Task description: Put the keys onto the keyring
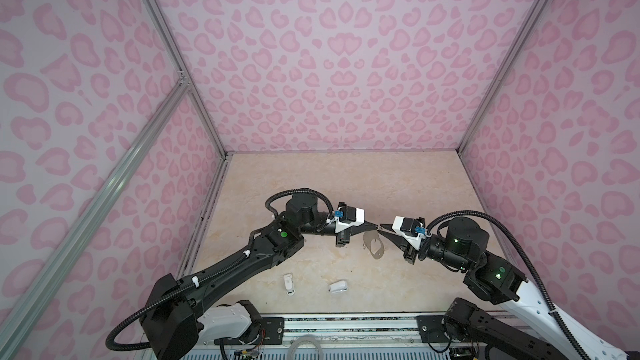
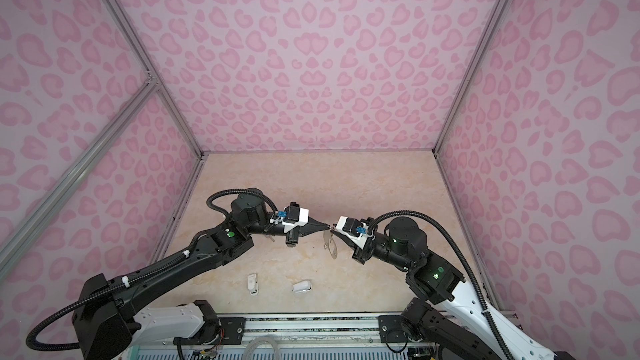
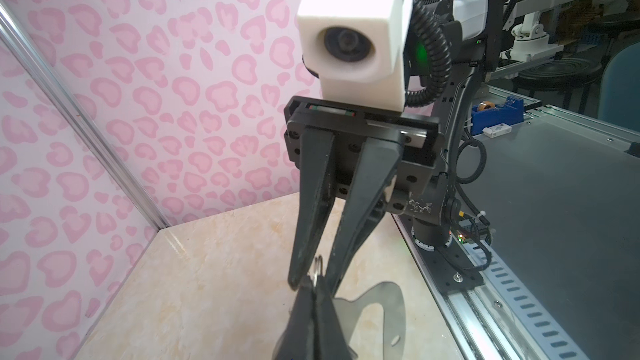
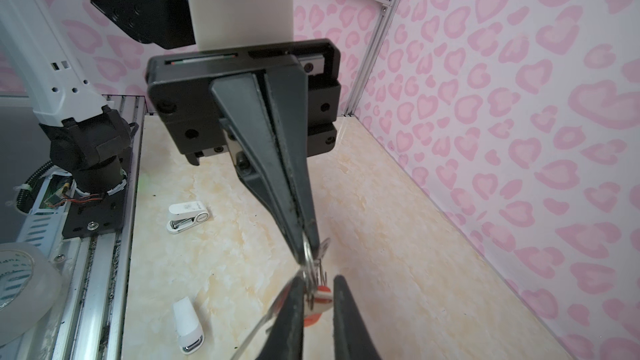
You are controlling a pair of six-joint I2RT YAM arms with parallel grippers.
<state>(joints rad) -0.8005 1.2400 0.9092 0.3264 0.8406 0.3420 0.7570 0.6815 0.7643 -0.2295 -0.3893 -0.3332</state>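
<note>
In both top views my two grippers meet tip to tip above the table's middle. My left gripper (image 1: 375, 226) (image 3: 316, 283) is shut on a small wire ring (image 3: 318, 266) of the keyring. The keyring's flat grey plate (image 1: 375, 245) (image 2: 333, 245) (image 3: 391, 309) hangs below that ring, clear of the table. My right gripper (image 1: 382, 229) (image 4: 317, 282) faces it and is closing on the key with the orange-red tag (image 4: 320, 297), right at the ring (image 4: 306, 249). The key's metal part is mostly hidden among the rings and fingertips.
Two small white plastic objects (image 1: 289, 283) (image 1: 338, 286) lie on the marble-look table near its front edge. Pink patterned walls close the left, back and right sides. A metal rail (image 1: 346, 322) runs along the front, and a tape roll (image 4: 20, 282) sits beside it.
</note>
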